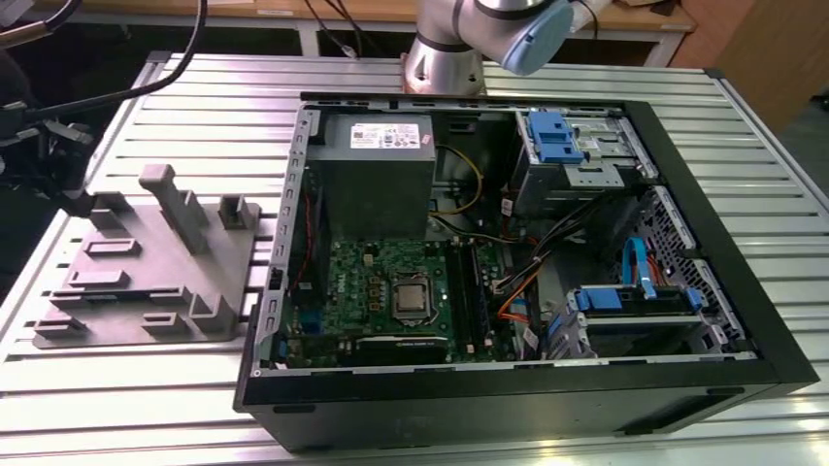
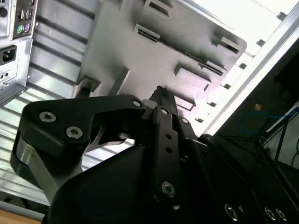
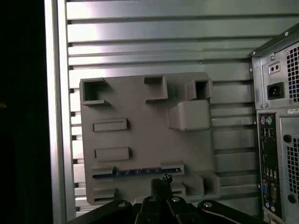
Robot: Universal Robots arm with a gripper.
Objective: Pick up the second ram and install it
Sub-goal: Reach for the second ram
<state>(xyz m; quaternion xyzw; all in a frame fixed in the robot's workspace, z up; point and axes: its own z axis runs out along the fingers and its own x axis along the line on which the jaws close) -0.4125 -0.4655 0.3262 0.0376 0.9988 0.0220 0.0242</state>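
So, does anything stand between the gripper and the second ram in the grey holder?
Nothing visible. In the first wrist view the gripper is close to the second ram, whose edge lies uncovered in the grey holder.

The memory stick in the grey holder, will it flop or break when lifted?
Probably stiff: the memory stick stands straight on edge in a slot of the grey holder. Likely light, being so thin. Maybe fragile: small parts dot its bare blue edge.

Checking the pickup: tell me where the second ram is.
The ram sits in a slot of the grey holder, on the exterior view's left of the case.
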